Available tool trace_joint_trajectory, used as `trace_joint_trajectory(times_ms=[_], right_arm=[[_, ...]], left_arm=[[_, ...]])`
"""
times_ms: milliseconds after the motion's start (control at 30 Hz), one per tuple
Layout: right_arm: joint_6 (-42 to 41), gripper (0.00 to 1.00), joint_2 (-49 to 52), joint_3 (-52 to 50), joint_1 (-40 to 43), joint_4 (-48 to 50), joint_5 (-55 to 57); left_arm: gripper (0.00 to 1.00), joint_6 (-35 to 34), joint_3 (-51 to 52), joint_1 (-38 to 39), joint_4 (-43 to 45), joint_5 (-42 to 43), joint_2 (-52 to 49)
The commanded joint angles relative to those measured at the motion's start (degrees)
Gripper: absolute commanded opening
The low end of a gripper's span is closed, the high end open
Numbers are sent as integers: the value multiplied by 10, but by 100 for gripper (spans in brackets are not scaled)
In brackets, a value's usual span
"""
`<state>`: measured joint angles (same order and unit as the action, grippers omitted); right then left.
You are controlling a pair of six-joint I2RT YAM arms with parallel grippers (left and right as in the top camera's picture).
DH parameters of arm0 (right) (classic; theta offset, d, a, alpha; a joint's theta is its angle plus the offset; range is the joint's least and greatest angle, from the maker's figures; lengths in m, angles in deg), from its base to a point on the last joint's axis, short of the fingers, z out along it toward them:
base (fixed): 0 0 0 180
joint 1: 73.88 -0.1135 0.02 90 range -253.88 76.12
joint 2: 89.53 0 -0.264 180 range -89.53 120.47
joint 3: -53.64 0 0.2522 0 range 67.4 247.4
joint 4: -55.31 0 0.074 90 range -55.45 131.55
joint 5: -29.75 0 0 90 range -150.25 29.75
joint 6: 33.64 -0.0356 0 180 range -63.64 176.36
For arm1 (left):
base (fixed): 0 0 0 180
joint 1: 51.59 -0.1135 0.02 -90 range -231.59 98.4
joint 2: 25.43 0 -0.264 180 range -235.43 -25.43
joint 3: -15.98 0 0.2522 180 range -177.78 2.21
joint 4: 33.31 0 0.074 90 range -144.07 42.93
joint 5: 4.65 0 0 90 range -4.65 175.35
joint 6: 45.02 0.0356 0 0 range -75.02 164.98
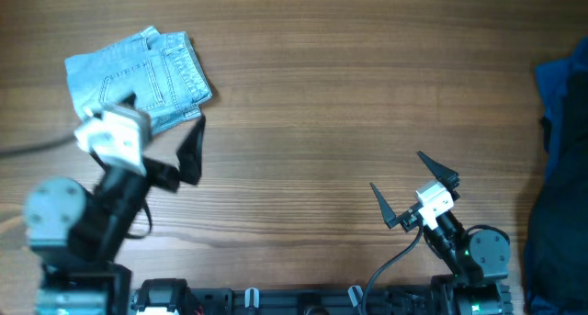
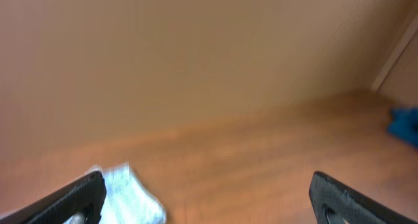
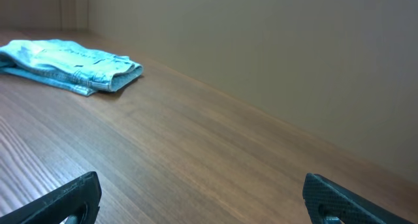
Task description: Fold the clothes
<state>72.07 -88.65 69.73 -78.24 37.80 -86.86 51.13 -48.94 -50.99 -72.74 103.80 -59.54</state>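
The light blue denim shorts [image 1: 138, 76] lie folded in a compact bundle at the table's far left, pocket stitching facing up. My left gripper [image 1: 158, 127] is open and empty high above the table, one finger over the denim and the other over bare wood. A blurred corner of the shorts [image 2: 130, 194] shows by the left finger of that gripper [image 2: 209, 208] in the left wrist view. My right gripper [image 1: 411, 185] is open and empty near the front right, far from the shorts. The right wrist view shows the shorts [image 3: 72, 64] far beyond its jaws [image 3: 202, 201].
A dark navy fabric heap [image 1: 560, 168] lies along the table's right edge; a bit of it shows in the left wrist view [image 2: 406, 125]. A wooden tabletop [image 1: 322, 95] stretches between the shorts and the heap. A grey cable [image 1: 28, 150] runs off the left edge.
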Motion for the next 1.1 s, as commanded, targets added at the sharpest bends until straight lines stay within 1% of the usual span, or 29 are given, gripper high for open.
trace_joint_trajectory(times_ms=[0,100,200,433,533,700,1067], right_arm=[[-7,100,-6,2,2,3,-9],[-7,100,-6,2,2,3,-9],[-7,100,-6,2,2,3,-9],[-7,100,-6,2,2,3,-9],[-7,100,-6,2,2,3,-9],[-7,100,-6,2,2,3,-9],[-7,100,-6,2,2,3,-9]], left_arm=[[100,11,126,-9,58,12,95],[100,11,225,-9,116,12,170],[100,11,309,-9,149,16,236],[100,9,429,-8,189,16,341],[100,11,458,-8,213,3,340],[100,11,501,-8,214,-3,340],[100,9,502,-8,216,-3,339]])
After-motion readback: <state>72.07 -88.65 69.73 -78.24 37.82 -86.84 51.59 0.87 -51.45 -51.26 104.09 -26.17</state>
